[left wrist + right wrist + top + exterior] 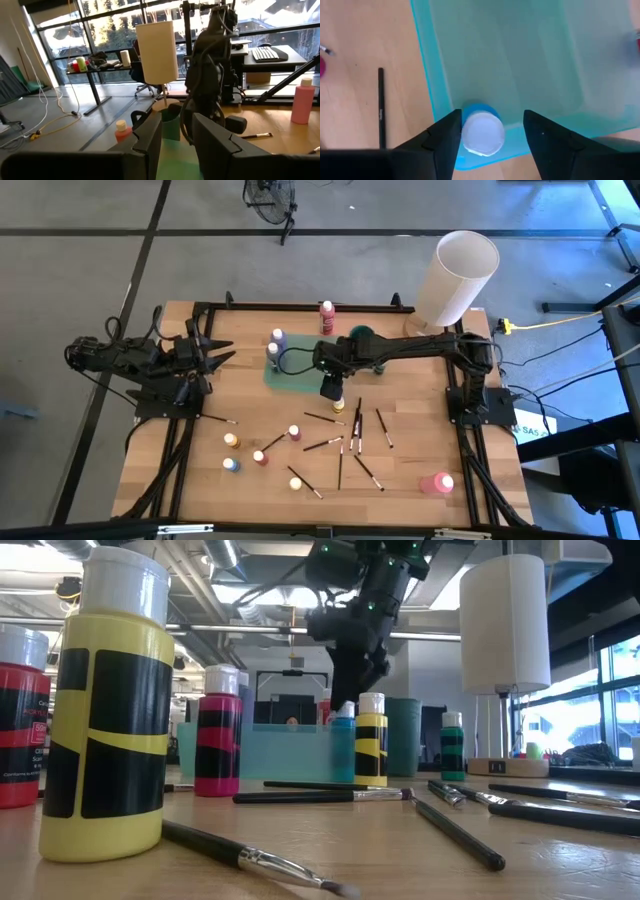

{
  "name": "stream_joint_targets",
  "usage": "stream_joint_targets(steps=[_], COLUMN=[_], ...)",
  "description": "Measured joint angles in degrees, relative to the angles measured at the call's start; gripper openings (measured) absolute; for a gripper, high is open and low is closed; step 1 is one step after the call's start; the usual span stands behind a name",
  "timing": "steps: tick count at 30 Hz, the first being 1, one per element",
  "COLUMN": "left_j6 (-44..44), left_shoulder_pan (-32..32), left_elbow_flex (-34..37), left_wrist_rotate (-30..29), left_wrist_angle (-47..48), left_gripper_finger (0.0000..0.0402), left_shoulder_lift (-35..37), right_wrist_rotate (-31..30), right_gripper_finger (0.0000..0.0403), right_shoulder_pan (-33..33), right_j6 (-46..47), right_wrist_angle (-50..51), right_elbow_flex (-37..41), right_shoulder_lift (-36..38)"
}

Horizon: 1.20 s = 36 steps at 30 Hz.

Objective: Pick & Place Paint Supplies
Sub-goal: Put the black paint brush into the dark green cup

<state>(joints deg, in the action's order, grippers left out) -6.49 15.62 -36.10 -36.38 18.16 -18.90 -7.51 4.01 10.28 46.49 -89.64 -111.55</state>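
Surface: a wooden table carried a teal tray near its middle
Right gripper: hung over the tray's near edge, fingers apart on either side of a blue bottle standing inside the tray, not clamped on it
Left gripper: waited at the left side, fingers slightly apart, holding nothing
Supplies: more bottles and dark-handled brushes lay scattered over the near half
Far right: a big white cylinder
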Motion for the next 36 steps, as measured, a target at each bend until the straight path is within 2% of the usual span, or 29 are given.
stream_joint_targets(steps=[5,11,16,20,27,33,36], left_j6=[0.71,0.93,1.28,1.31,2.82,3.00,3.78], left_shoulder_pan=[0.01,0.00,0.00,0.00,0.00,0.02,0.01], left_elbow_flex=[0.00,0.00,0.00,0.00,0.00,0.00,0.00], left_wrist_rotate=[0.00,0.00,0.00,0.00,0.02,0.02,0.05], left_wrist_angle=[0.49,0.49,0.51,0.67,2.53,3.30,4.33], left_gripper_finger=[0.0104,0.0104,0.0104,0.0104,0.0104,0.0104,0.0104], left_shoulder_lift=[0.00,0.00,0.00,0.00,0.02,0.02,0.01], right_wrist_rotate=[-0.20,-7.15,-7.61,-3.33,9.19,9.45,9.47], right_gripper_finger=[0.0237,0.0270,0.0286,0.0289,0.0289,0.0289,0.0289], right_shoulder_pan=[-1.23,-3.86,-6.00,-8.51,-13.26,-18.20,-20.52], right_j6=[0.84,0.85,0.85,2.08,11.64,21.32,22.52], right_wrist_angle=[2.85,9.11,15.88,22.14,34.91,43.95,43.15], right_elbow_flex=[-3.57,-9.88,-15.18,-18.52,-20.73,-19.90,-19.66], right_shoulder_lift=[0.00,0.02,0.02,0.02,0.02,0.02,0.07])
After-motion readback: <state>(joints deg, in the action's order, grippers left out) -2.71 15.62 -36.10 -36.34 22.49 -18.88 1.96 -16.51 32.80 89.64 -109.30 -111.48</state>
